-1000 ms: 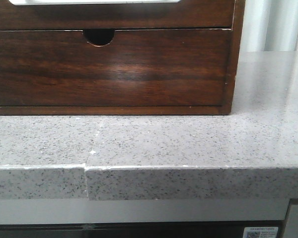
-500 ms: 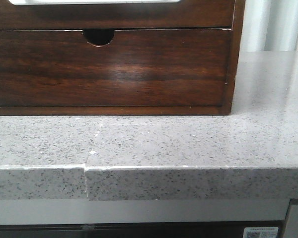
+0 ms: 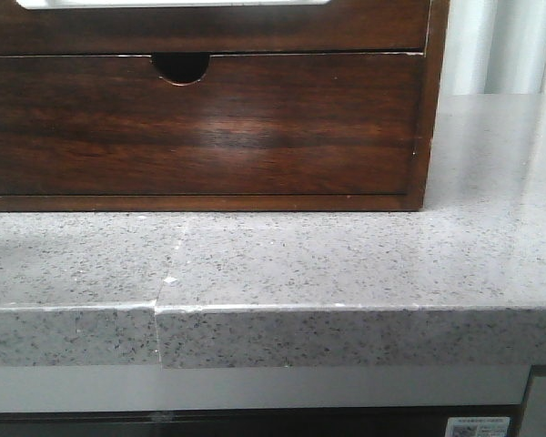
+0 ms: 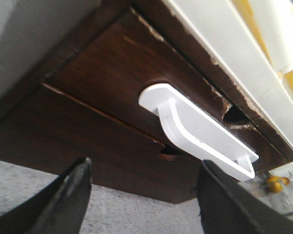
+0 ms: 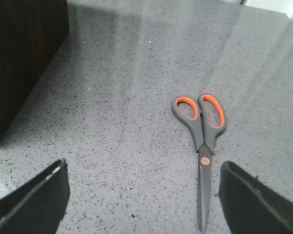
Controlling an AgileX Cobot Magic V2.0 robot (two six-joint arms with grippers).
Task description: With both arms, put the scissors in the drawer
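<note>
Left tool (image 4: 141, 192): spread wide, holding nothing, facing the drawer (image 4: 122, 63).
Right tool (image 5: 141, 195): spread wide, empty, above the closed scissors (image 5: 201, 144).
Scissors: flat on the table (image 5: 127, 97).

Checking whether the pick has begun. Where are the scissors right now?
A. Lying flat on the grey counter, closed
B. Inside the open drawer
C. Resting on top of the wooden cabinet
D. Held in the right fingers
A: the right wrist view shows the scissors lying closed on the counter, untouched, ahead of the open right gripper.
</note>
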